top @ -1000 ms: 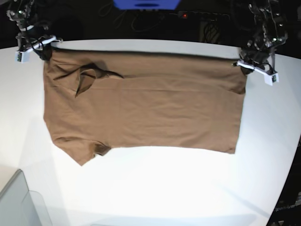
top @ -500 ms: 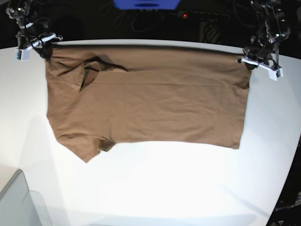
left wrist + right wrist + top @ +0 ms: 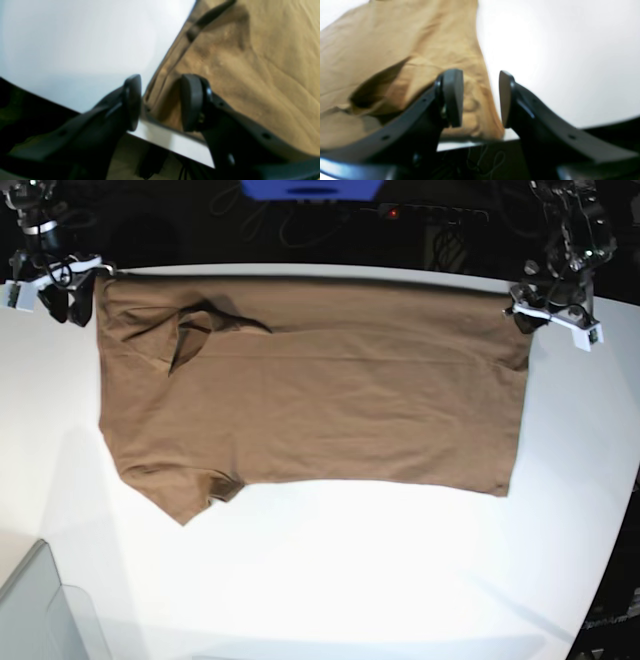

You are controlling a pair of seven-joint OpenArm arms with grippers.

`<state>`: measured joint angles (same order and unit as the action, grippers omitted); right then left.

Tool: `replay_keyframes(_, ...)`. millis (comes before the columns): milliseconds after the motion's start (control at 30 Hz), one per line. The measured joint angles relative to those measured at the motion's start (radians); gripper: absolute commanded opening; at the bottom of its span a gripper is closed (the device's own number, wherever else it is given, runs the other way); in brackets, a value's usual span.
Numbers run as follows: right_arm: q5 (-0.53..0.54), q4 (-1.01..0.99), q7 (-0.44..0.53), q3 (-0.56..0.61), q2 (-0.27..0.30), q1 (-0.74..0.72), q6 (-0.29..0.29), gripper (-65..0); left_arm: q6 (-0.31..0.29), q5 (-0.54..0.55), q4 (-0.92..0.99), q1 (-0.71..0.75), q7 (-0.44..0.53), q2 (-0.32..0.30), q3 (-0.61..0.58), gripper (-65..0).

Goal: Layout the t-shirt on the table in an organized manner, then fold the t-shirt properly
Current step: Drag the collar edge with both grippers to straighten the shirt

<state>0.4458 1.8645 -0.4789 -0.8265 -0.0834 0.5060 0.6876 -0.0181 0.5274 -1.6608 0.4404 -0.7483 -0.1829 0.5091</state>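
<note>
The plain brown short-sleeved cloth t-shirt (image 3: 310, 390) lies spread flat, a soft matte knit with shallow creases, one sleeve folded over on itself near the top corner beside the right gripper and the other sleeve poking out at the lower edge on that same side. The black curved-finger left gripper (image 3: 160, 102) has its jaws spread, a clear gap between the smooth rounded pads, and nothing is pinched; the shirt's hemmed corner sits just beyond and between the fingertips, with one pad over the cloth and the other over bare table. The black right gripper (image 3: 481, 98) is likewise parted, holding nothing; the shirt's rumpled corner lies just beyond and under its inner finger, while its outer finger hangs over bare surface. Both grippers hover at the two far corners of the garment, right at the table's far edge. The large smooth white tabletop with a curved edge (image 3: 380, 580) is glossy and brightly lit. A grey translucent bin corner (image 3: 35, 610) shows at the near side, well apart from both grippers. Behind the table the room is dark, with cables and a blue object (image 3: 312, 188).
</note>
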Motion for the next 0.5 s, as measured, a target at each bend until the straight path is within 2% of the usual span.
replay_keyframes(133, 0.000, 0.009, 0.003, 0.112, 0.005, 0.056, -0.003, -41.7, 0.008, -0.008, -0.017, 0.000, -0.022, 0.002, 0.000, -38.8)
replay_keyframes(367, -0.003, -0.003, -0.003, 0.333, -0.002, 0.113, -0.002, -53.5, 0.015, -0.011, -0.108, 0.008, -0.100, 0.006, -0.002, -38.8)
replay_keyframes(500, -0.003, -0.057, -0.005, 0.391, 0.006, 0.092, -0.001, -56.4, 0.014, -0.012, -0.159, 0.005, -0.109, 0.006, -0.002, -38.7)
